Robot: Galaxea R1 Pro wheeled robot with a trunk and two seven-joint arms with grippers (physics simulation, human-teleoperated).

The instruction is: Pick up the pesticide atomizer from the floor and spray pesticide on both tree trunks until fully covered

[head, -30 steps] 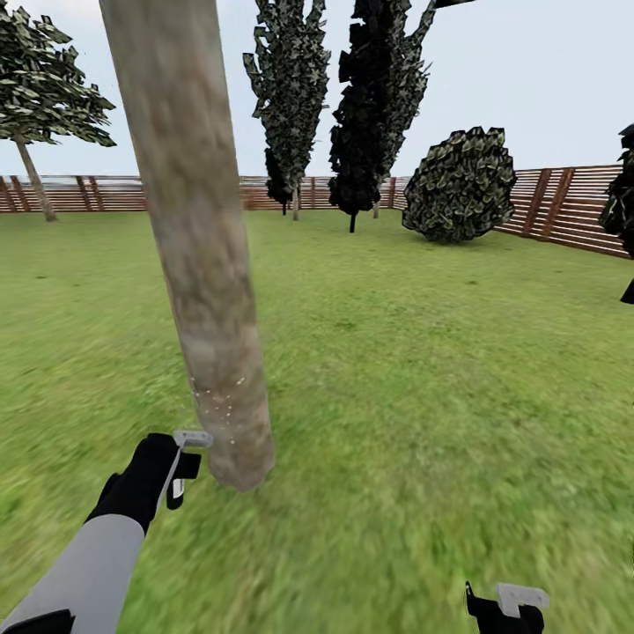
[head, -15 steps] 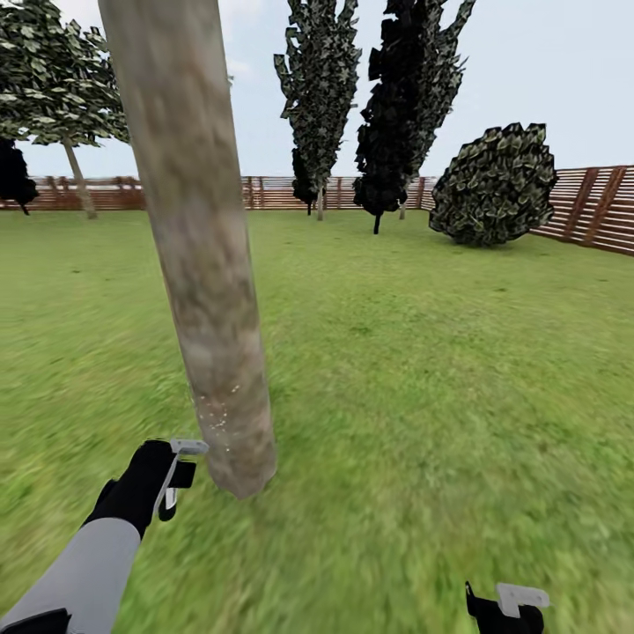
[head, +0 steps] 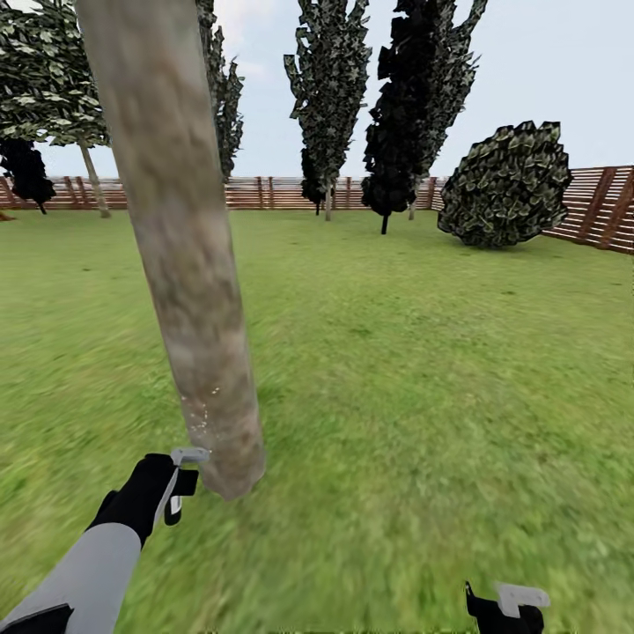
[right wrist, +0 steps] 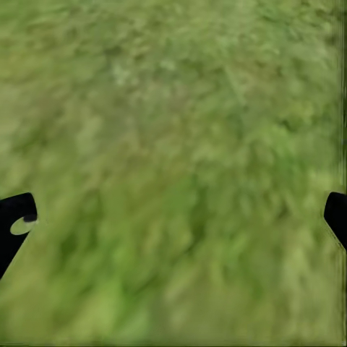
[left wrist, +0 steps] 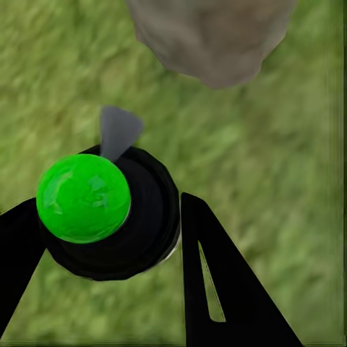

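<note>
So left pincer (left wrist: 108, 238) is clamped on the atomizer (left wrist: 108, 210), nozzle just beside the tree trunk (head: 189, 291) base, presumably for low coverage; white specks (head: 201, 412) there. Right pincer (right wrist: 173, 210) spread wide over grass, idle

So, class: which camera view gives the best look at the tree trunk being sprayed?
The head view: the tree trunk runs from its base on the lawn to the picture's top, with white specks low down beside the left gripper. The left wrist view catches just its base; the right wrist view looks at grass.
</note>
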